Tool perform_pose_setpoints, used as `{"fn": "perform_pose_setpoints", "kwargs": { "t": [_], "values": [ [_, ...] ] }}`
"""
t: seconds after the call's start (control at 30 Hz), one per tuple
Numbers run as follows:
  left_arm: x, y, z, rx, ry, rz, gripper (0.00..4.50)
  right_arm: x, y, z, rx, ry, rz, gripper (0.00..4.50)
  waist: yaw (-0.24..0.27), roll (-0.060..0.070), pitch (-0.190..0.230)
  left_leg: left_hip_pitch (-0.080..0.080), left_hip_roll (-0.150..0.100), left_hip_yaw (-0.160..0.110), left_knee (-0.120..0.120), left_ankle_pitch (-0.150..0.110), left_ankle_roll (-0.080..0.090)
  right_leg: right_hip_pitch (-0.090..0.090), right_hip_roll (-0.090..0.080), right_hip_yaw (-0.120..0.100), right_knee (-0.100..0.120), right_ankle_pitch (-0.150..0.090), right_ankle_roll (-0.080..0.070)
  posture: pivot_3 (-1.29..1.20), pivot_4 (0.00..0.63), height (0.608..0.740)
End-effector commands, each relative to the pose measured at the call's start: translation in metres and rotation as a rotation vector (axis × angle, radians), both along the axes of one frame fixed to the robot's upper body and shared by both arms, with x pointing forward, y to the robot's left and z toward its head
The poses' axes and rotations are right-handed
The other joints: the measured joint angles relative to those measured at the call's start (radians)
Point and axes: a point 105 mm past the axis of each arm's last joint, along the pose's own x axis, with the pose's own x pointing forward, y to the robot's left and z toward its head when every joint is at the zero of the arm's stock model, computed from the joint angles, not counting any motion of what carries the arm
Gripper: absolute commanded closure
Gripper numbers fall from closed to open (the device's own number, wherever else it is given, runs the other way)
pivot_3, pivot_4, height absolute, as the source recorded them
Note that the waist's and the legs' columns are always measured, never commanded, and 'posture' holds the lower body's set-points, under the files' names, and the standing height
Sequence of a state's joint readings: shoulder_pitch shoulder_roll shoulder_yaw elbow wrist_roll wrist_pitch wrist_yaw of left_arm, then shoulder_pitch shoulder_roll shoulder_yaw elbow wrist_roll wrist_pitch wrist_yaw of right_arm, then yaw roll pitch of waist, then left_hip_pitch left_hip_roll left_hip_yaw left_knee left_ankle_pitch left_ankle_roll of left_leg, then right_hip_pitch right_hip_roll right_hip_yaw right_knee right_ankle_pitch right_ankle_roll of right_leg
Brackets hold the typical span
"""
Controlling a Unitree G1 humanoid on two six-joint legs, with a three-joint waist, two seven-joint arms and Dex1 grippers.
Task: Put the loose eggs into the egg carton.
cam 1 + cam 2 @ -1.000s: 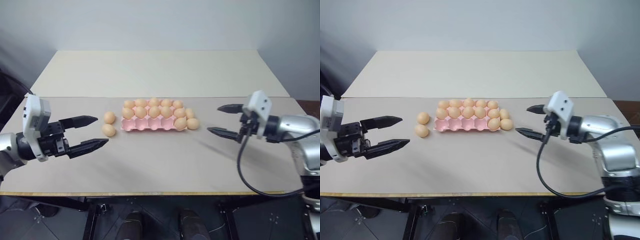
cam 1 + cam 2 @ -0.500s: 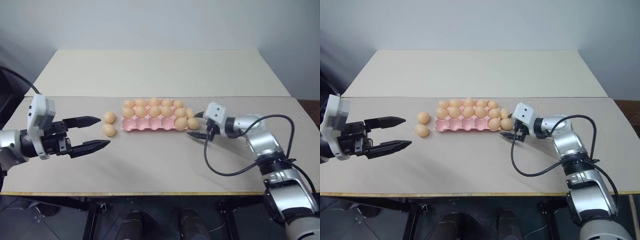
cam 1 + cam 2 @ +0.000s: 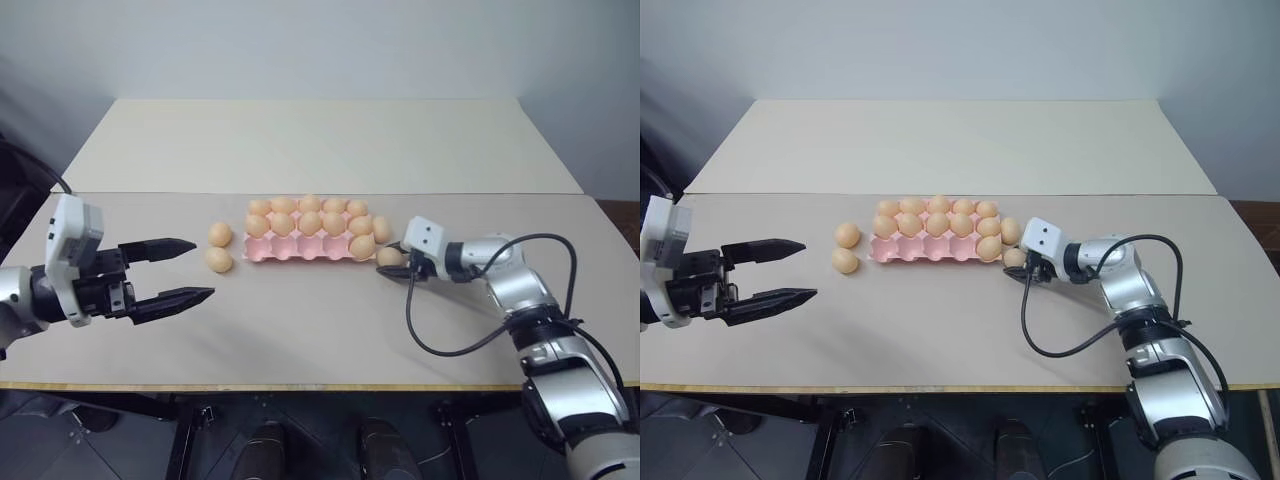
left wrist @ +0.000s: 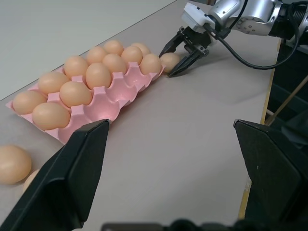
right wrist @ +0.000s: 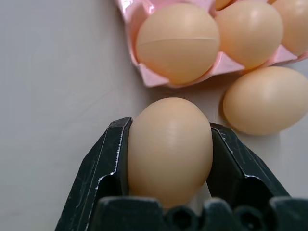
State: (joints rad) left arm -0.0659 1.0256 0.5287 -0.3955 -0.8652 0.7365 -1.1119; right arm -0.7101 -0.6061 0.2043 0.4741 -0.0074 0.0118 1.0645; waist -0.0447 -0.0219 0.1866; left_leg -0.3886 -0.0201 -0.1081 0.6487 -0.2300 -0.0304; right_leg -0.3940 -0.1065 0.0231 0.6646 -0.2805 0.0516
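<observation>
The pink egg carton [image 3: 290, 252] lies mid-table with its two back rows full of eggs and most front cups empty. My right gripper [image 3: 393, 262] is shut on one loose egg [image 5: 169, 149] resting on the table just off the carton's right front corner. Another loose egg [image 5: 267, 98] lies beside it against the carton's right end. Two more loose eggs [image 3: 219, 234] [image 3: 218, 260] sit left of the carton. My left gripper [image 3: 203, 268] hovers open and empty, left of those two.
The eggs and carton sit on the near table [image 3: 320, 330]; a second pale tabletop [image 3: 320, 140] adjoins it behind. A black cable [image 3: 440, 340] loops from my right wrist over the table surface.
My right arm swung in from the right and came down to the carton's right end, then its fingers closed on the loose egg there. The left arm kept still.
</observation>
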Motion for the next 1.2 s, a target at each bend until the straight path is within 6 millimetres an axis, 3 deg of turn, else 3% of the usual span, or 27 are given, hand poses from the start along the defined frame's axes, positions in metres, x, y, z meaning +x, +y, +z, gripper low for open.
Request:
{"fn": "perform_pose_setpoints", "kwargs": {
  "t": [0.03, 0.17, 0.3, 0.43, 0.67, 0.93, 1.07, 1.2],
  "values": [
    [-0.003, -0.001, 0.009, 0.022, -0.061, -0.015, 0.00, -0.012, -0.005, 0.038, 0.028, -0.088, 0.017, 2.49, 0.000, 0.000, 0.000, 0.000, 0.000, 0.000, 0.000, 0.000, 0.000, 0.000, 0.000, 0.000, 0.000, 0.000, 0.000, 0.00, 0.150, 0.740],
    [0.002, -0.002, 0.008, 0.018, -0.061, -0.020, 0.00, -0.021, 0.008, 0.070, 0.067, -0.149, 0.056, 2.49, -0.005, 0.000, 0.000, 0.000, 0.000, 0.000, 0.000, 0.000, 0.000, 0.000, 0.000, 0.000, 0.000, 0.000, 0.000, 0.00, 0.150, 0.740],
    [0.006, -0.002, 0.007, 0.014, -0.065, -0.021, 0.00, -0.018, 0.044, 0.087, 0.137, -0.182, 0.089, 2.49, -0.015, 0.000, 0.000, 0.002, 0.002, 0.000, -0.001, 0.000, 0.000, 0.000, 0.002, 0.001, 0.000, 0.001, -0.001, 0.00, 0.150, 0.740],
    [0.008, -0.004, 0.009, 0.019, -0.069, -0.032, 0.00, -0.006, 0.073, 0.077, 0.138, -0.183, 0.091, 2.49, -0.016, 0.000, 0.000, 0.000, 0.002, 0.000, -0.003, 0.000, 0.000, -0.002, 0.003, 0.001, 0.000, 0.001, -0.001, 0.00, 0.150, 0.740],
    [0.007, -0.003, 0.008, 0.025, -0.069, -0.029, 0.00, 0.005, 0.101, 0.059, 0.126, -0.156, 0.091, 2.49, -0.014, 0.000, 0.000, -0.004, 0.002, 0.000, -0.003, 0.003, -0.004, -0.008, 0.002, 0.002, 0.003, 0.001, -0.002, 0.00, 0.150, 0.740],
    [0.005, -0.002, 0.007, 0.028, -0.065, -0.025, 0.00, 0.010, 0.111, 0.073, 0.196, -0.207, 0.049, 0.03, -0.017, 0.000, 0.000, -0.004, 0.002, 0.001, -0.003, 0.003, -0.005, -0.010, 0.002, 0.003, 0.003, 0.001, -0.002, 0.00, 0.150, 0.740],
    [0.006, -0.003, 0.008, 0.024, -0.065, -0.028, 0.00, 0.003, 0.106, 0.094, 0.250, -0.248, 0.048, 0.03, -0.018, 0.001, 0.000, -0.005, 0.002, 0.001, -0.003, 0.003, -0.005, -0.010, 0.003, 0.003, 0.004, 0.001, -0.002, 0.00, 0.150, 0.740],
    [0.008, 0.003, 0.005, 0.032, -0.059, -0.010, 0.00, -0.021, 0.089, 0.113, 0.301, -0.260, 0.078, 0.03, -0.013, 0.001, 0.000, -0.005, 0.002, 0.001, -0.003, 0.003, -0.005, -0.010, 0.002, 0.003, 0.003, 0.001, -0.002, 0.00, 0.150, 0.740]
  ]
}}
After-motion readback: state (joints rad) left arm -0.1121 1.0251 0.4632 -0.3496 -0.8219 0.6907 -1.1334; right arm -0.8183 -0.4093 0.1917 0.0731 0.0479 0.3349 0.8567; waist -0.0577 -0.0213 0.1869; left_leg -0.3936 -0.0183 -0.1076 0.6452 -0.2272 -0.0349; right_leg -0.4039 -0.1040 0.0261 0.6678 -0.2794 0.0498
